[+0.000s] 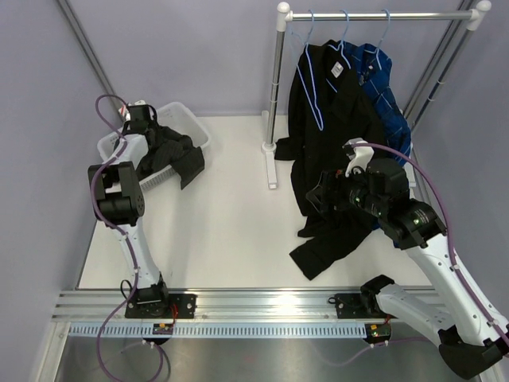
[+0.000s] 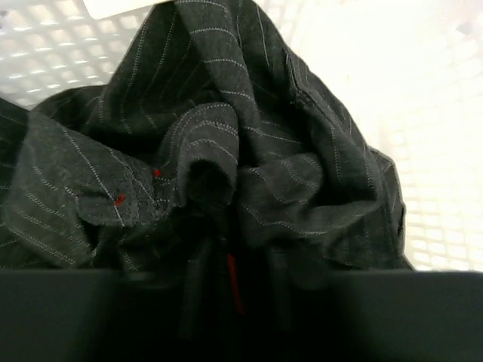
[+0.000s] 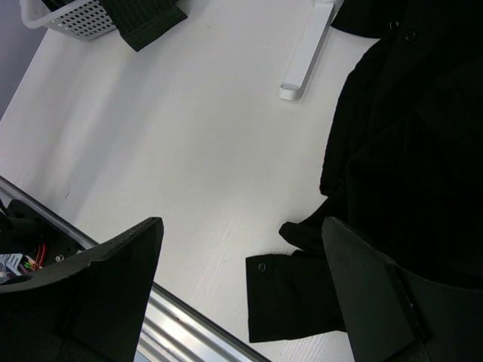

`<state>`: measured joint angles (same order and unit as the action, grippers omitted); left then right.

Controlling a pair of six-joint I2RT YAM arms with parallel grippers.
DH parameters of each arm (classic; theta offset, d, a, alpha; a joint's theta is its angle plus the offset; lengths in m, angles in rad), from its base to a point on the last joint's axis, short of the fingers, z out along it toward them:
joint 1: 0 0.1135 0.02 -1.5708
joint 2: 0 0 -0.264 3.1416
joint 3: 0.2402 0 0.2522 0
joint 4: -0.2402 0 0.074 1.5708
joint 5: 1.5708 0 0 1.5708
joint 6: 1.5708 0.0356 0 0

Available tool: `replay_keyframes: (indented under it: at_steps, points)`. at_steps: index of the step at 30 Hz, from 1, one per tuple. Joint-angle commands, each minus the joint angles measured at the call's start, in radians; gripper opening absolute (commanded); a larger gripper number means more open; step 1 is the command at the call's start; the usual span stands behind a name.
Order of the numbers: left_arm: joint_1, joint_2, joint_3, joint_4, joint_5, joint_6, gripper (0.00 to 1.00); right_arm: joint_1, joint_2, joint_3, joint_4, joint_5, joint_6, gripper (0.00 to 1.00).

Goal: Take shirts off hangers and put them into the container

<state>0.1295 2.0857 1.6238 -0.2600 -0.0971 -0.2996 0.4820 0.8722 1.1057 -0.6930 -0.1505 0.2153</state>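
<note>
Top external view: the dark pinstriped shirt point(image 1: 169, 150) lies bunched in the white container point(image 1: 193, 121) at the far left of the desk point(image 1: 231, 223), with one part draped over the container's right wall onto the desk surface. The left end effector point(image 2: 235, 288) is buried in this cloth. The left wrist view shows only blurred dark fingers point(image 2: 195, 286) among the folds, and they are slightly parted. At the far right, three light-blue hangers point(image 1: 312, 56) hook over the silver rail point(image 1: 374, 14). The black shirt point(image 1: 318, 143) hangs from it, its lower end trailing onto the desk. The blue checked shirt point(image 1: 391, 91) hangs just behind it, to the right. The right end effector point(image 3: 241, 226) hovers well above the desk near the black shirt's left edge. Its fingers are spread wide with nothing between them, and a black cuff lies on the desk just beyond.
</note>
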Motion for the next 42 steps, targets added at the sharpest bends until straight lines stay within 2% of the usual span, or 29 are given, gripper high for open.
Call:
replay_keyframes:
  at_steps: [1,2,3,6,10,13,19,24,28,31,35,39,40,42]
  points:
    - [-0.002,-0.042,0.097,-0.019,0.042,0.039,0.41,-0.002,0.005,0.019,0.009,0.006,-0.002,0.96]
    - [-0.004,-0.102,0.096,-0.019,0.048,0.031,0.50,-0.002,0.005,0.025,0.007,0.014,-0.004,0.96]
    - [-0.007,-0.140,0.085,-0.021,0.053,0.027,0.67,-0.002,0.005,0.028,0.009,0.015,-0.010,0.96]
    - [-0.033,-0.303,0.047,-0.021,0.042,0.025,0.90,-0.003,0.004,0.026,0.012,0.020,-0.016,0.96]
    - [-0.074,-0.505,-0.130,-0.022,0.050,-0.012,0.99,-0.002,-0.007,0.014,0.029,0.016,-0.019,0.96]
    - [-0.122,-0.637,-0.307,-0.022,0.071,-0.061,0.97,-0.002,-0.019,0.005,0.036,0.014,-0.021,0.96]
    - [-0.275,-0.754,-0.579,0.030,-0.021,-0.124,0.88,-0.002,-0.036,-0.013,0.047,-0.009,-0.031,0.96]
    - [-0.289,-0.728,-0.775,0.260,-0.096,-0.104,0.80,-0.002,-0.053,-0.038,0.075,-0.044,-0.021,0.96]
    - [-0.286,-0.658,-0.806,0.402,-0.134,-0.070,0.76,-0.002,-0.071,-0.046,0.075,-0.058,-0.016,0.96]
    - [-0.281,-0.619,-0.815,0.452,-0.136,-0.038,0.73,-0.002,-0.088,-0.052,0.069,-0.054,-0.016,0.96]
    - [-0.235,-0.544,-0.756,0.470,-0.081,-0.038,0.72,-0.002,-0.104,-0.063,0.059,-0.046,-0.011,0.96]
    - [-0.235,-0.481,-0.673,0.414,-0.058,-0.007,0.69,-0.002,-0.114,-0.063,0.049,-0.035,-0.010,0.96]
    - [-0.235,-0.475,-0.661,0.403,-0.055,-0.007,0.66,0.000,-0.114,-0.063,0.050,-0.026,-0.008,0.96]
    - [-0.235,-0.466,-0.648,0.412,-0.044,-0.016,0.55,-0.002,-0.114,-0.061,0.047,-0.024,-0.010,0.96]
